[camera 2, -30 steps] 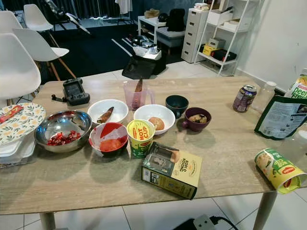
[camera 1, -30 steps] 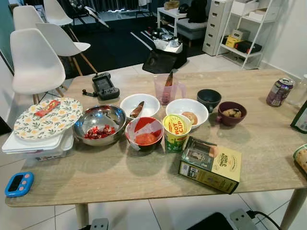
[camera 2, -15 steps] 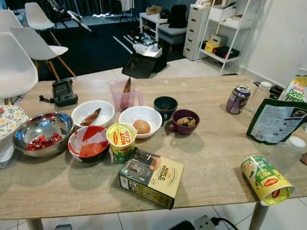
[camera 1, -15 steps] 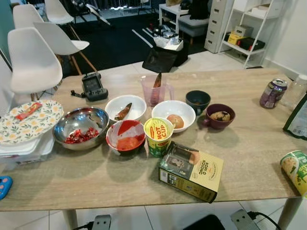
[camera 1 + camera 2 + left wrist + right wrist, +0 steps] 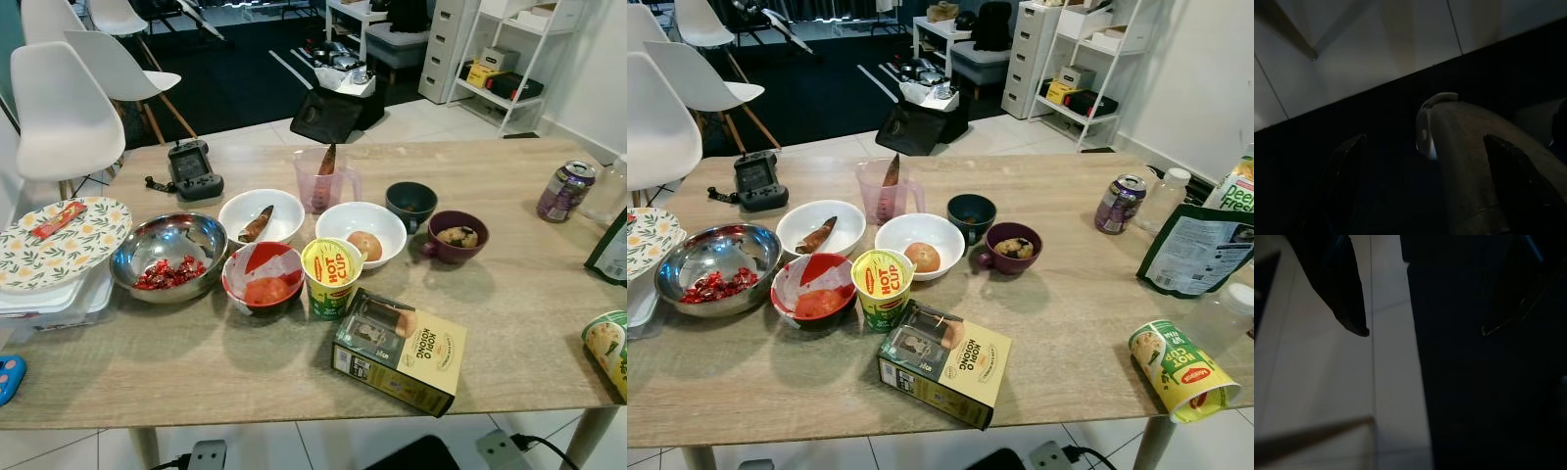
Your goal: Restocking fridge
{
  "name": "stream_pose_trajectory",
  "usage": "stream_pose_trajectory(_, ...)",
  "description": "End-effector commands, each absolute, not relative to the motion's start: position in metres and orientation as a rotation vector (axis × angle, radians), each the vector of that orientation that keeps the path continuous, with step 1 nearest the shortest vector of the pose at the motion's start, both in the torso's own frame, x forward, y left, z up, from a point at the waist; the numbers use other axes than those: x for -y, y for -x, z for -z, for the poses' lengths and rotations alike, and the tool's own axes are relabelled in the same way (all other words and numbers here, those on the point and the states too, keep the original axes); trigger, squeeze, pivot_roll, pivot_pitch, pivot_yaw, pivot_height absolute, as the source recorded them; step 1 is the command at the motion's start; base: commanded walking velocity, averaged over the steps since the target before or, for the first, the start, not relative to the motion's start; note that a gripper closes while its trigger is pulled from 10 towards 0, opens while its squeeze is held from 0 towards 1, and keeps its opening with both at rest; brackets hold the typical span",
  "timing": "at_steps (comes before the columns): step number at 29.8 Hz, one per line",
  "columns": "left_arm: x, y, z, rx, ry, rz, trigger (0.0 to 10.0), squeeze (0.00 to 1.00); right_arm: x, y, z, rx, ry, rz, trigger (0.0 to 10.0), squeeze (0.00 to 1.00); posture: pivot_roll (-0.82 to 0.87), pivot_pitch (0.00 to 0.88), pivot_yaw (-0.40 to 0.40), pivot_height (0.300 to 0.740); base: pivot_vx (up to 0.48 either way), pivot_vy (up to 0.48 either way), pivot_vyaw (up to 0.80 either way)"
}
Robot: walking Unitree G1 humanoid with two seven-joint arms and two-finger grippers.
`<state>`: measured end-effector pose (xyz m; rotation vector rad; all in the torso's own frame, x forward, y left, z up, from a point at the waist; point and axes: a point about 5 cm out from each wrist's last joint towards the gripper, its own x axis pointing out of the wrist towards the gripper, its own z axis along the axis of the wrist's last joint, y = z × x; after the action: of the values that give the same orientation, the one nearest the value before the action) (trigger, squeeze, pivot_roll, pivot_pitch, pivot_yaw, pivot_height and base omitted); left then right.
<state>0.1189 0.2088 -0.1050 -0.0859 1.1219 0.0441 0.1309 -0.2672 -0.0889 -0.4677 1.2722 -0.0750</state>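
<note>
Tabletop (image 5: pixel 196 362), wood grain, carrying food items:
- Steel bowl (image 5: pixel 168 257) of red wrapped sweets, left.
- Red bowl (image 5: pixel 263 278) just beside a yellow Hot Cup noodle cup (image 5: pixel 331 278), centre.
- Two white bowls (image 5: pixel 261 213) behind these; one holds a brown piece, the other a round bun.
- Pink measuring jug (image 5: pixel 327 180); dark bowl (image 5: pixel 411 204); maroon bowl (image 5: pixel 457 235).
- Yellow coffee box (image 5: pixel 400 351) lying flat near the front edge.
- Drink can (image 5: pixel 564 190), far right.

Left hand (image 5: pixel 1425 186) and right hand (image 5: pixel 1425 328): both hanging idle over floor tiles, fingers spread apart, holding nothing.

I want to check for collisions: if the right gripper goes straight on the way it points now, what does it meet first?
Probably the tiled floor: the right gripper hangs open, pointing down at pale tiles. A dark shape beside it cannot be identified.
</note>
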Motion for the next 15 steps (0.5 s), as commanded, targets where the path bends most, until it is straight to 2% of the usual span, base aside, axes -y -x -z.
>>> stream_pose_trajectory(1,-0.208,-0.115,0.106,-1.142,0.075,-0.036,10.0,0.00,0.276,-0.124,0.088,-1.290,0.447,0.134,10.0,0.00,-0.01,0.000,-0.027,0.740,0.000,0.000,0.00)
stream_pose_trajectory(8,-0.210,-0.114,0.106,-1.143,0.062,-0.034,10.0,0.00,0.299,-0.107,0.084,-1.298,0.357,0.318,10.0,0.00,-0.02,0.000,-0.019,0.740,0.000,0.000,0.00)
stream_pose_trajectory(9,-0.211,-0.114,0.106,-1.142,0.059,-0.035,10.0,0.00,0.308,-0.104,0.081,-1.285,0.328,0.390,10.0,0.00,-0.02,0.000,-0.019,0.740,0.000,0.000,0.00)
stream_pose_trajectory(10,-0.213,-0.115,0.106,-1.138,0.056,-0.039,10.0,0.00,0.326,-0.098,0.074,-1.241,0.242,0.577,10.0,0.00,-0.03,0.000,-0.010,0.740,0.000,0.000,0.00)
stream_pose_trajectory(11,-0.213,-0.115,0.106,-1.138,0.056,-0.039,10.0,0.00,0.326,-0.098,0.074,-1.241,0.242,0.577,10.0,0.00,-0.03,0.000,-0.010,0.740,0.000,0.000,0.00)
stream_pose_trajectory(13,-0.214,-0.115,0.105,-1.136,0.054,-0.040,10.0,0.00,0.343,-0.092,0.066,-1.179,0.122,0.786,10.0,0.00,-0.04,0.000,-0.008,0.740,0.000,0.000,0.00)
stream_pose_trajectory(14,-0.214,-0.115,0.105,-1.136,0.054,-0.040,10.0,0.00,0.343,-0.092,0.066,-1.179,0.122,0.786,10.0,0.00,-0.04,0.000,-0.008,0.740,0.000,0.000,0.00)
stream_pose_trajectory(15,-0.214,-0.116,0.105,-1.134,0.054,-0.041,10.0,0.00,0.355,-0.088,0.059,-1.122,0.041,0.932,10.0,0.00,-0.05,0.000,-0.002,0.740,0.000,0.000,0.00)
